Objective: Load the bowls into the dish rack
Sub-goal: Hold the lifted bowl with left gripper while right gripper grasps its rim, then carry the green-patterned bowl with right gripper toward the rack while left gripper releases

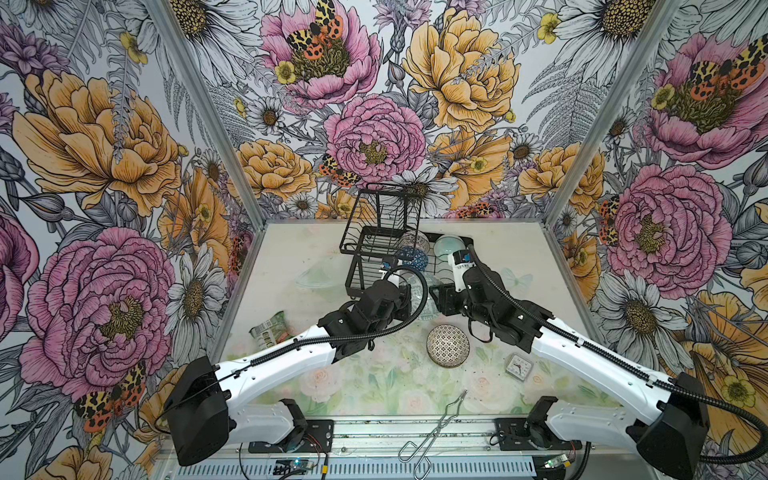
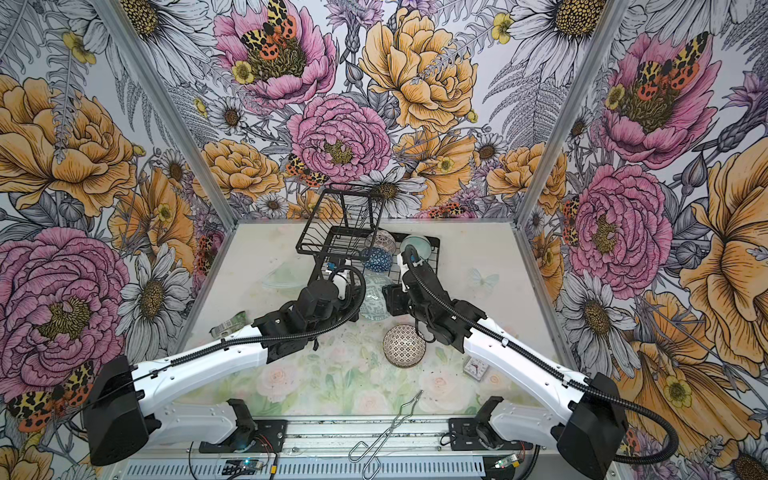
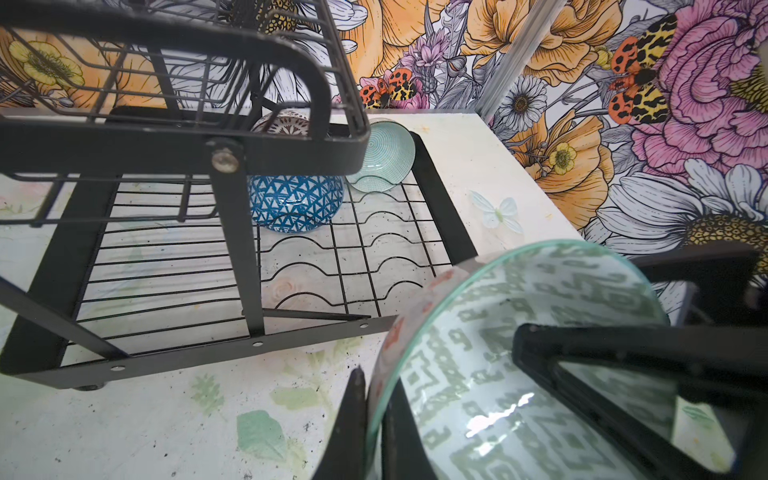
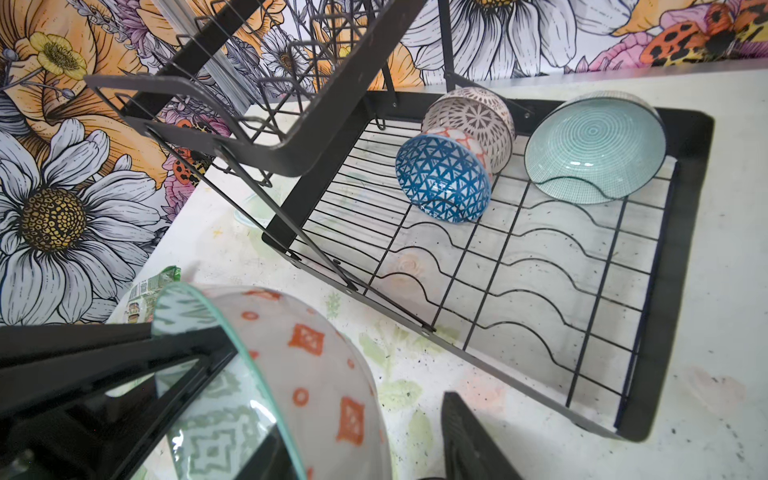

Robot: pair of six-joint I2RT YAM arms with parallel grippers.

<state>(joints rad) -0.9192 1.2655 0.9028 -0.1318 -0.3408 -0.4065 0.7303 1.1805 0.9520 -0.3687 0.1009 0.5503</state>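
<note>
The grey-green bowl (image 2: 374, 300) is at the 6 o'clock edge of the dish rack (image 4: 688, 137), tipped on its edge. Its patterned mouth faces 6 o'clock and upward, and its pale, orange-marked outer wall faces the rack. The left end effector (image 3: 374, 399) is clamped on the bowl's rim, one finger inside and one outside. The right end effector (image 4: 365, 428) straddles the same wall with its jaws apart, and the outer finger stands clear of the bowl. Whether the bowl touches the desk (image 1: 532, 249) cannot be told.

The rack occupies the 12 o'clock part of the desk, its flat base running roughly from 9 to 3 o'clock. The raised upper basket (image 1: 374, 220) is over the 9 o'clock end.

At the base's far side:
- The blue bowl (image 4: 442, 178), orange-patterned outside, and the dotted bowl (image 4: 478, 116) lean on edge in a row, mouths toward 6 o'clock.
- The mint bowl (image 4: 594, 145), nearer 3 o'clock, shows its ringed inside toward 6 o'clock.

The lattice bowl (image 1: 448, 345) sits mouth up on the desk, at 5 o'clock from the rack. A small clock (image 1: 519, 366) is beside it, tongs (image 1: 432, 432) lie at the 6 o'clock edge, and a crumpled packet (image 1: 268, 330) is at 8 o'clock.

The desk is pale with a faded floral print and dark specks. Bold floral walls (image 1: 374, 124) enclose three sides.
</note>
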